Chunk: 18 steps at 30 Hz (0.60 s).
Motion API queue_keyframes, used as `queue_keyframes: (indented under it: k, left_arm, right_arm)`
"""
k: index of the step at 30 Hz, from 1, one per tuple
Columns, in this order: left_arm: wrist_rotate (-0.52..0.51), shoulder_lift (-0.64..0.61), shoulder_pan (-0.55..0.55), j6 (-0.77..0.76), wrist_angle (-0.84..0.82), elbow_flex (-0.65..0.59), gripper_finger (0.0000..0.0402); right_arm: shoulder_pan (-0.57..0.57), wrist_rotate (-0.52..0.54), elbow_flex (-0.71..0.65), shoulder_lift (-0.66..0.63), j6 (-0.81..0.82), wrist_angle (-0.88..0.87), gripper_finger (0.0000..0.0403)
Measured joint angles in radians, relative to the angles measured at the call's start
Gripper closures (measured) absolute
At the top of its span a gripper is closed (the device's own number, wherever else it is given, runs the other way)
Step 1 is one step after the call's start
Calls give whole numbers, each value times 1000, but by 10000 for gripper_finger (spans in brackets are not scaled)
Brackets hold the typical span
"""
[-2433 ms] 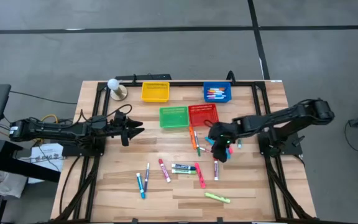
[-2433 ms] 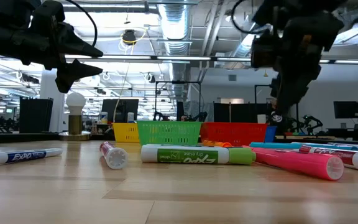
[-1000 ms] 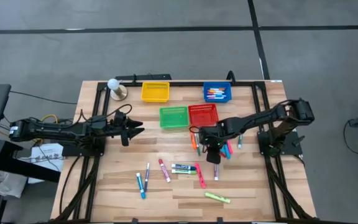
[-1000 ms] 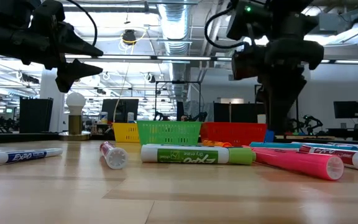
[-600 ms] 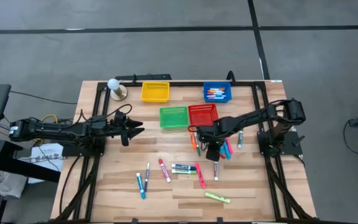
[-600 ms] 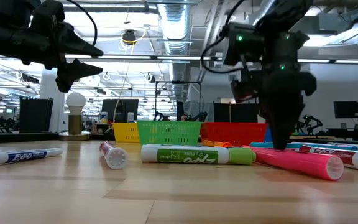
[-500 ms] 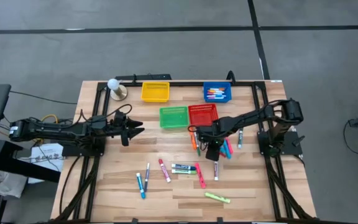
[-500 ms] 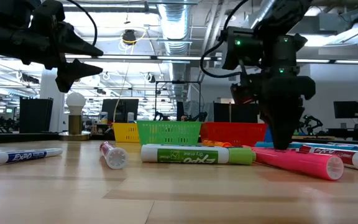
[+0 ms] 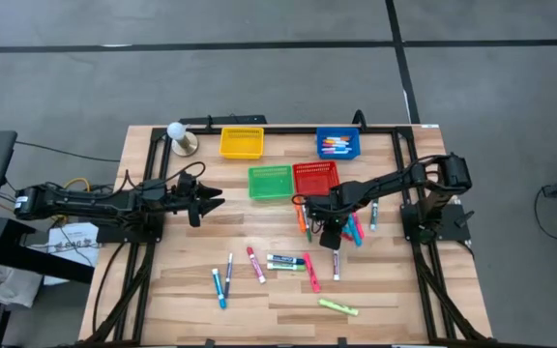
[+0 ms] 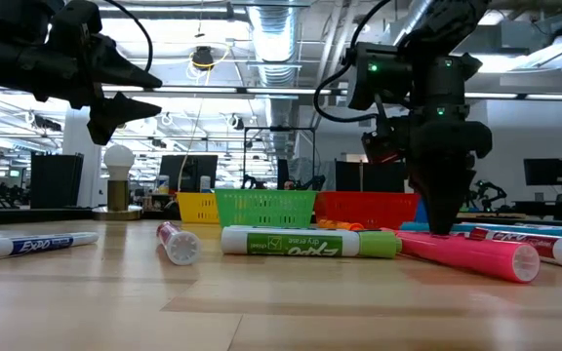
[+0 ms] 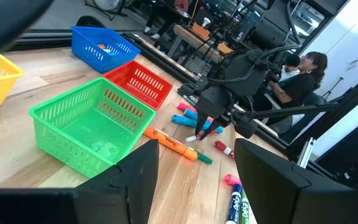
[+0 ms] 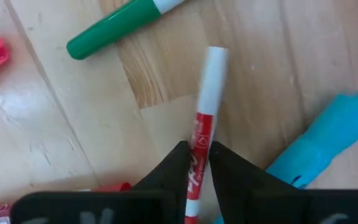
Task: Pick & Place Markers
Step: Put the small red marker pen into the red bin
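Left gripper [image 9: 204, 201] hangs spread and idle above the counter's [image 9: 162, 290] left side. About a dozen markers [image 9: 278, 263] lie unsorted mid-counter. Right gripper [image 12: 196, 163] pinches a red marker [image 12: 202, 124] there. Blue basket [image 9: 337, 144] holds several.

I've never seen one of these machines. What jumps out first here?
The right hand reaches down mid-table, its fingers closed around a red and white marker. More bright markers lie scattered on the wooden table, with four small coloured baskets behind them. The left hand waits, open, on the left.
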Motion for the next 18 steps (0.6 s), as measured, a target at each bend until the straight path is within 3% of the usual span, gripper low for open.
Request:
queue_keyframes:
  k: [6,13,18]
  left_arm:
    - [0,0,0,-3,0,0,192]
    - [0,0,0,-3,0,0,192]
    - [0,0,0,-3,0,0,192]
  right_arm:
    - [0,-2,0,0,10,0,386]
    - [0,-2,-5,-27,85,7,365]
    - [2,-41,-5,-94,138,17,383]
